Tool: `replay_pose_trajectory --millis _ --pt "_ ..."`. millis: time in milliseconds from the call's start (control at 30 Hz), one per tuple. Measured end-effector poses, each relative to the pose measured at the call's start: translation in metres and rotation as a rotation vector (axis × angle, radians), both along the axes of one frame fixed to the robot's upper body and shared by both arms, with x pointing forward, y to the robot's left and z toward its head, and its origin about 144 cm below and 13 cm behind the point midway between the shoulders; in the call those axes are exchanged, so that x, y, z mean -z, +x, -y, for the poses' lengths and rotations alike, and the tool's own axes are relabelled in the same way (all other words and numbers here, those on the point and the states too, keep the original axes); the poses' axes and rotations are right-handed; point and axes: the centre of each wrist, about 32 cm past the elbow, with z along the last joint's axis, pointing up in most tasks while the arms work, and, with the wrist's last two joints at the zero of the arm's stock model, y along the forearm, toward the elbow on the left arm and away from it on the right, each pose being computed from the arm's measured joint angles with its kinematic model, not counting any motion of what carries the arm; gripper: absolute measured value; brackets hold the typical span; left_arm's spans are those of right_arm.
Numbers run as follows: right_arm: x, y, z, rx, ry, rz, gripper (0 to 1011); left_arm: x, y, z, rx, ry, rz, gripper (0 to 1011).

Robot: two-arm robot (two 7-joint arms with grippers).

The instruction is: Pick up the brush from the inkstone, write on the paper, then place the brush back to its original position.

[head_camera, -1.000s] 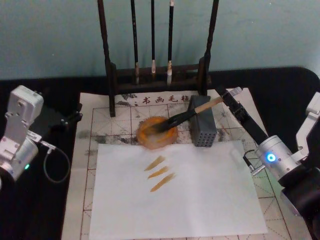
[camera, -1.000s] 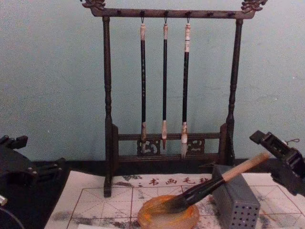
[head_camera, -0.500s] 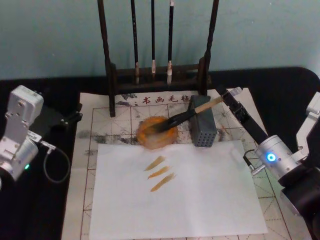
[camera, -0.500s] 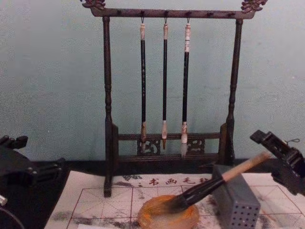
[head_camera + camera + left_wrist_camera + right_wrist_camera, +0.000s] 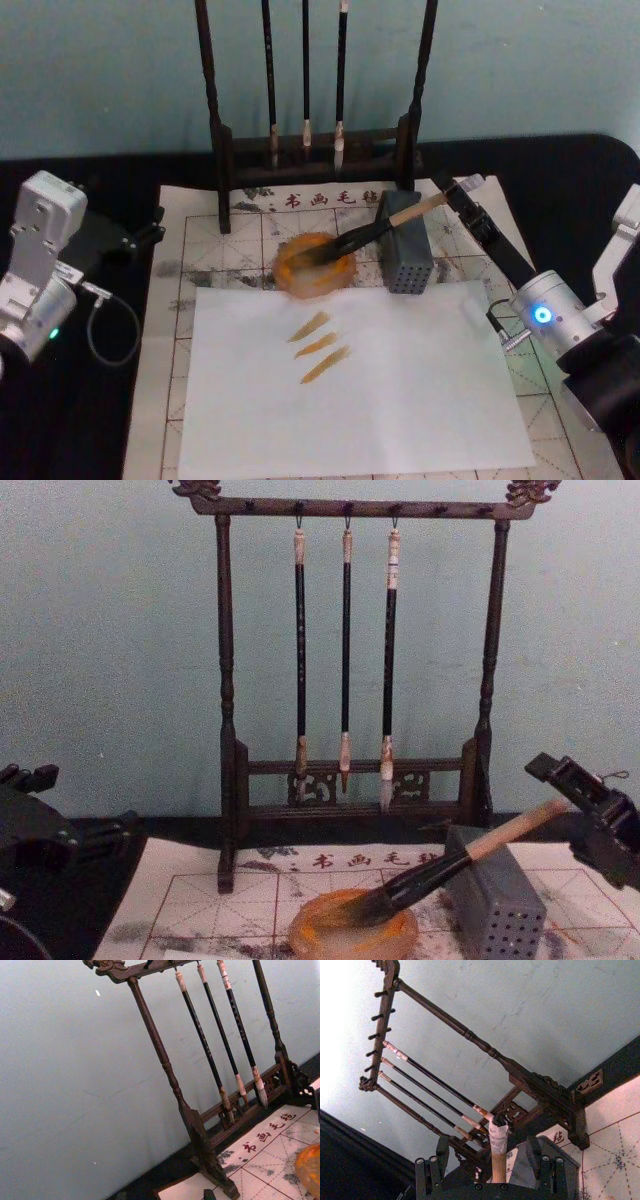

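A black table (image 5: 570, 180) carries the paper (image 5: 200, 250), red-gridded and ink-smudged, with a plain white sheet (image 5: 420, 400) over its near half. The sheet's far edge runs just beside the near rim of the inkstone (image 5: 310, 282). 3 amber strokes (image 5: 320, 347) lie left of the sheet's middle, leaving its right and near parts bare.

At 12 o'clock a dark wooden rack (image 5: 225, 680) stands on the paper's far edge, with 3 slim brushes (image 5: 345, 650) hanging from it.

The left arm (image 5: 40, 255) sits parked at 9 o'clock, and the left gripper (image 5: 145, 237) is near the paper's left edge, its fingers wide apart. The right arm (image 5: 545, 320) reaches in from 4 o'clock across the paper's right edge.

A grey block (image 5: 405, 255) stands just beside the inkstone at its 3 o'clock. The brush (image 5: 370, 232) lies tilted, bristles in the amber dish, handle propped on the block and rising toward 2 o'clock. There the right gripper (image 5: 455, 192) straddles the capped end, its fingers (image 5: 536, 1152) spread with a gap on each side.
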Motion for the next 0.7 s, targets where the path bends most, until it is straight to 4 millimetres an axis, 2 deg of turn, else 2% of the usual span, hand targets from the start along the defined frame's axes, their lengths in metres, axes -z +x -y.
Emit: replay_pose_trajectory --millis 133,267,467,500,567,633,700 --pt "0.0001 0.0000 0.0000 0.000 0.000 0.000 994 0.0000 0.0000 0.0000 0.000 0.000 0.000 1001" --pt "0.0001 0.0000 0.0000 0.000 -0.001 0.000 918 0.0000 0.0000 0.0000 0.000 0.000 0.000 1001" --pt "0.0001 0.0000 0.0000 0.000 -0.001 0.000 752 0.0000 0.0000 0.0000 0.000 0.000 0.000 1001" --pt "0.0001 0.0000 0.0000 0.000 -0.001 0.000 695 0.0000 0.0000 0.0000 0.000 0.000 0.000 1001" --pt "0.0001 0.0000 0.0000 -0.001 -0.001 0.000 660 0.0000 0.0000 0.0000 0.000 0.000 0.000 1001" --pt "0.0001 0.0000 0.0000 0.000 -0.001 0.000 575 0.0000 0.0000 0.0000 0.000 0.000 0.000 1001" --pt "0.0001 0.0000 0.0000 -0.001 -0.001 0.000 544 0.0000 0.0000 0.0000 0.000 0.000 0.000 1001"
